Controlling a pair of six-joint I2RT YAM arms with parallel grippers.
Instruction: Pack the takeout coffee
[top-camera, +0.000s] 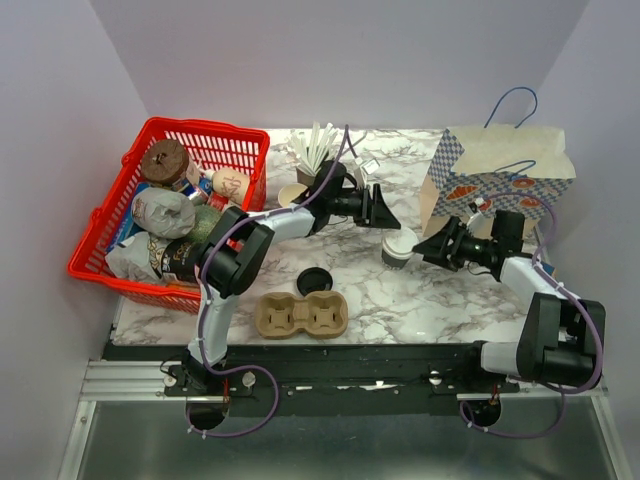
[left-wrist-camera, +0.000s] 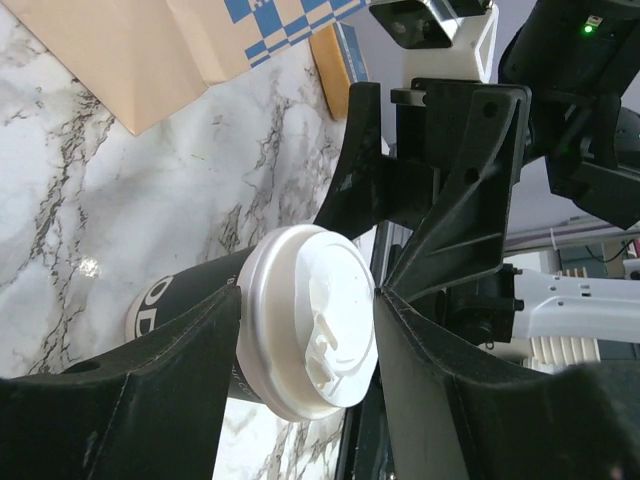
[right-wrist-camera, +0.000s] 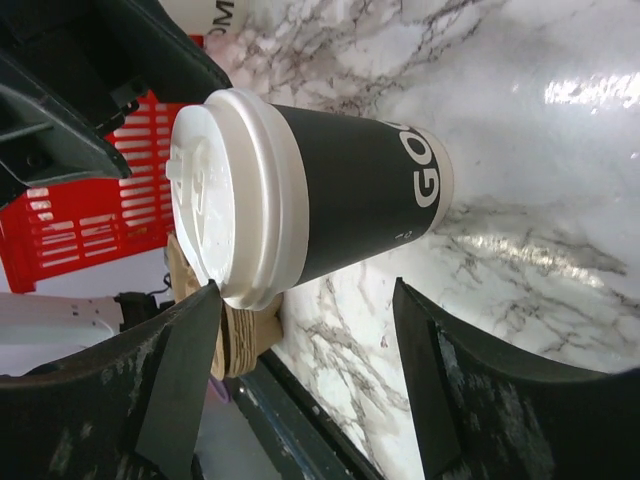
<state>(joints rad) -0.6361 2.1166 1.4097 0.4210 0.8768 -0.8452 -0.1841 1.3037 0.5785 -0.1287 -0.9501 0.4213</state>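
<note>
The takeout coffee (top-camera: 398, 247), a dark cup with a white lid, stands upright on the marble table between both arms. My left gripper (top-camera: 392, 225) reaches in from the far left. In the left wrist view its open jaws (left-wrist-camera: 308, 300) straddle the lid (left-wrist-camera: 310, 330), with both fingertips right at the rim and no clear squeeze. My right gripper (top-camera: 420, 250) faces the cup from the right. In the right wrist view the gripper (right-wrist-camera: 308, 290) is open and the cup (right-wrist-camera: 340, 180) lies just beyond its fingertips, one of them close to the lid's rim.
A blue-checked paper bag (top-camera: 500, 175) stands behind the right gripper. A red basket (top-camera: 100, 265) full of groceries is at the left. A cardboard cup carrier (top-camera: 303, 314) and a loose black lid (top-camera: 314, 280) lie near the front edge. A cream cup (top-camera: 291, 195) stands behind the left arm.
</note>
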